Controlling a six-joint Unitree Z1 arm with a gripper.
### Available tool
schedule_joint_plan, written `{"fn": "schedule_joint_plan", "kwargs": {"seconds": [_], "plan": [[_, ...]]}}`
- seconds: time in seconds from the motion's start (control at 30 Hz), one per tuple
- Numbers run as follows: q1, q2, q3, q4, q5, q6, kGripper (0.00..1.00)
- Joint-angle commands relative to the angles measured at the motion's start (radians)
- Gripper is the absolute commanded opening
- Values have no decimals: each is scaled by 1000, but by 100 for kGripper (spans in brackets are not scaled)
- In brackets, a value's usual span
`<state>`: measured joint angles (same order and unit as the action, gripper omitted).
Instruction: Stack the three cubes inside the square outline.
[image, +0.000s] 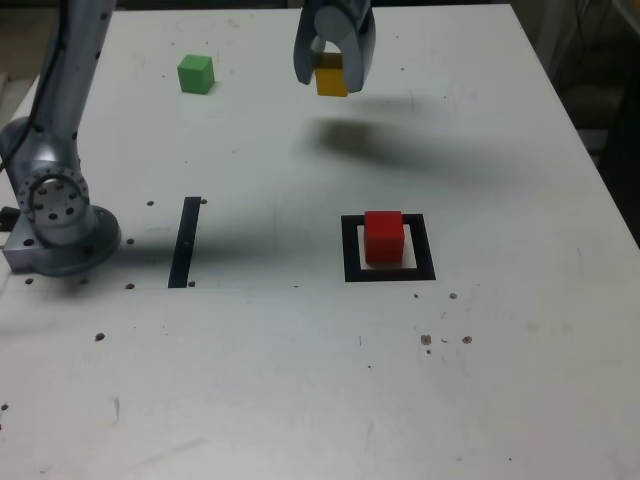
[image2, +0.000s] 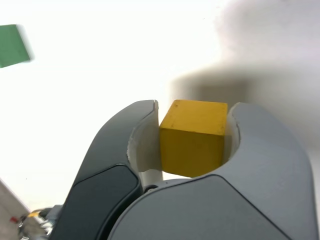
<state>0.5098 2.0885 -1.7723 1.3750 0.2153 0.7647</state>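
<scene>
Matte yellow cube (image2: 192, 142), 1, clamped aloft in grey gripper (image2: 194, 135), presumably for stacking on matte red cube (image: 384, 238), 1, based inside black square outline (image: 352, 250); matte green cube (image: 196, 74), 1, apart.

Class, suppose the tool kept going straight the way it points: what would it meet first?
Probably the white tabletop, touched first by the yellow cube the tool grips; depth is unclear.

Robotics laboratory or test bench: a bolted metallic-grey robot arm (image: 58, 190) stands on a scuffed white tabletop (image: 250, 400) bearing scattered dark holes, a flat black square outline (image: 354, 272) and a narrow straight black strip (image: 184, 243).
</scene>
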Motion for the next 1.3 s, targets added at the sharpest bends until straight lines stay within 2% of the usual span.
{"fn": "schedule_joint_plan", "kwargs": {"seconds": [0.0, 0.33, 0.53, 0.9, 1.27], "plan": [[-24, -37, 36, 0, -8, -30, 35], [-140, -140, 136, 16, -37, -165, 35], [-245, -172, 167, 41, -75, -282, 35], [-402, -175, 160, 88, -105, -504, 35], [-520, -128, 115, 90, -134, -658, 35]]}}
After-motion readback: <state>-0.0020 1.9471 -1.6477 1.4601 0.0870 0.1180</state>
